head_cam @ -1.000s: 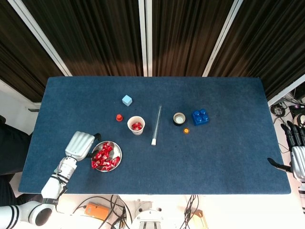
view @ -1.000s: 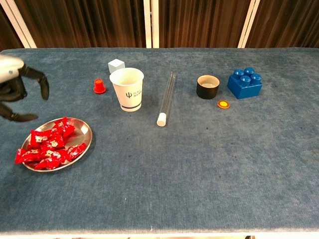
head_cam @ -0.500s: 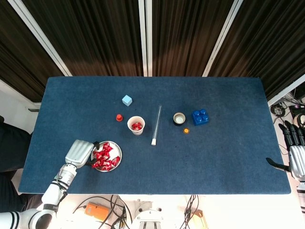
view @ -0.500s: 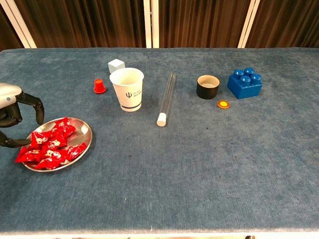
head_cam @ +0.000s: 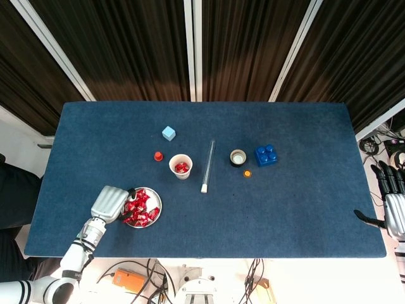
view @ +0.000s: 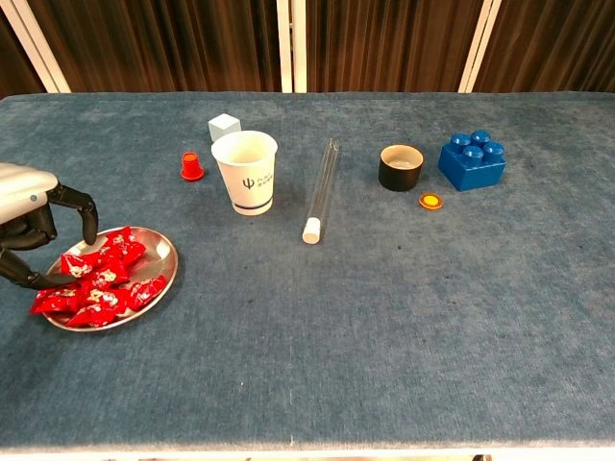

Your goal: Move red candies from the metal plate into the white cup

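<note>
A metal plate [head_cam: 157, 204] [view: 169, 260] sits near the table's front left and holds a heap of red candies [head_cam: 142, 209] [view: 98, 284]. My left hand [head_cam: 111, 203] [view: 33, 226] is at the plate's left rim. Its fingers are apart and curve down over the leftmost candies, with the thumb low beside the heap; no candy is visibly pinched. The white cup [head_cam: 181, 166] [view: 245, 173] stands upright behind the plate, to its right, with red candy inside in the head view. My right hand [head_cam: 393, 204] hangs off the table's right edge, fingers straight, holding nothing.
A glass tube [view: 321, 189] lies right of the cup. A red cap [view: 192, 167] and a pale blue cube [view: 224, 126] sit left of and behind it. Further right are a black cup [view: 401, 167], an orange disc [view: 430, 201] and a blue brick [view: 472, 159].
My left hand has moved down, back toward me and slightly rightward to the plate, and its fingers now reach over the candies at the left rim. The right hand has stayed put.
</note>
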